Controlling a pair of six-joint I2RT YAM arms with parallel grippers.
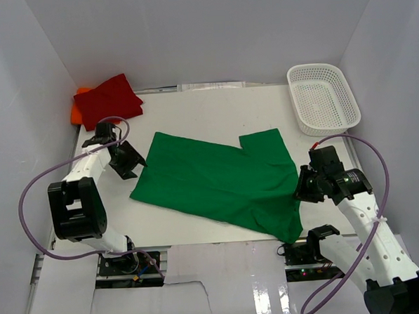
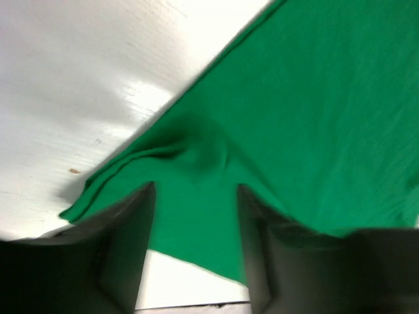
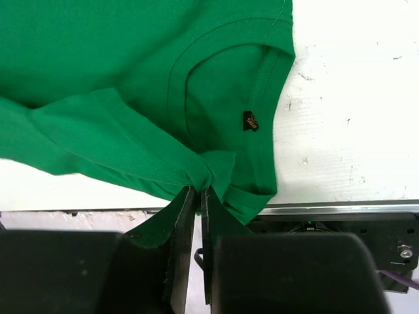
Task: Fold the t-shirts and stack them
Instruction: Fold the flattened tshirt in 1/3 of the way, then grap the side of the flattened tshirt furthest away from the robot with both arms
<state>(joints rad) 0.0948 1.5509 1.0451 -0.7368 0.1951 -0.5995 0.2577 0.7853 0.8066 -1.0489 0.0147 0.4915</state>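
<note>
A bright green t-shirt (image 1: 217, 178) lies spread on the white table (image 1: 207, 108), partly folded. Its collar (image 3: 265, 72) with a small dark label shows in the right wrist view. My right gripper (image 1: 300, 189) (image 3: 198, 190) is shut on a bunched fold of this shirt at its near right edge, beside the collar. My left gripper (image 1: 134, 163) (image 2: 195, 190) stands open over the shirt's left edge, and green cloth (image 2: 314, 98) lies flat under the gap between its fingers. A red t-shirt (image 1: 108, 99) sits folded on an orange one (image 1: 76, 113) at the back left.
A white mesh basket (image 1: 324, 98) stands at the back right corner. White walls close in the left, back and right sides. The table's front edge and a metal rail (image 3: 340, 208) run just below my right gripper.
</note>
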